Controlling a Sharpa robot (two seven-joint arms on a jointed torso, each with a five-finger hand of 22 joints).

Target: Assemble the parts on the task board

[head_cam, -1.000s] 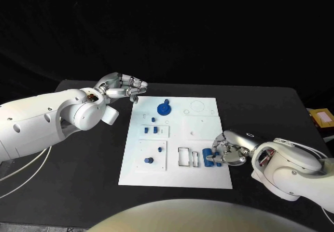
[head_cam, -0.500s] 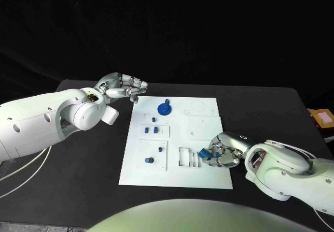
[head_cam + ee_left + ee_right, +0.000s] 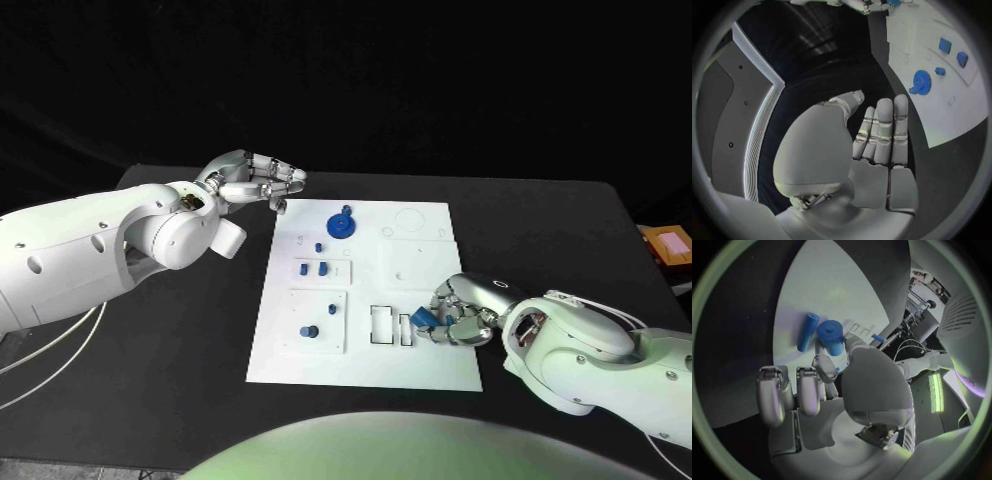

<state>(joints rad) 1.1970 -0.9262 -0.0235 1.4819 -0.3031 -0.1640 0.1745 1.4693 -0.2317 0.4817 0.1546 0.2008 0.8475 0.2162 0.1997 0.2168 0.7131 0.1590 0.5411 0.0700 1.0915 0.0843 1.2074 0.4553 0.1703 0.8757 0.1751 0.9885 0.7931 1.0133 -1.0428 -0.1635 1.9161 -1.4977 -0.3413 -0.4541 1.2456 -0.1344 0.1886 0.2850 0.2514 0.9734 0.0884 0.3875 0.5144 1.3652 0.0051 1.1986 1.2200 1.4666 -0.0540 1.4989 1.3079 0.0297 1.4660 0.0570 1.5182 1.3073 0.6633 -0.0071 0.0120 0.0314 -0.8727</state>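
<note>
Nearest the robot, right hand (image 3: 464, 318) sits at the near right part of the task board (image 3: 433, 372), fingers closed round a small blue cylinder (image 3: 832, 337), pinched between thumb and fingertips and lifted clear of the board. A second blue cylinder (image 3: 807, 331) lies flat on the board just beside it. Just left of that hand are the empty rectangular slots (image 3: 381, 324).

Further left on the near half, a square panel carries a blue peg (image 3: 307, 331) and a smaller blue stud (image 3: 330, 309). Mid-board: two small blue blocks (image 3: 313, 267) side by side. Far end: blue gear (image 3: 340, 223) on the board, with an empty ring outline to its right.

Beyond the board's far left corner, left hand (image 3: 260, 180) hovers over the black desk (image 3: 173, 380), fingers curled in, holding nothing, touching no part.

Handling, as a guess: the held cylinder looks like light rigid plastic, smooth and round, so liable to roll or twist out of a loose pinch. Best taken across its round side near the middle, leaving the lower end free to enter a slot or hole. Not fragile; needs little force. Main risk is tilt at insertion, or nudging the loose cylinder beside it.
</note>
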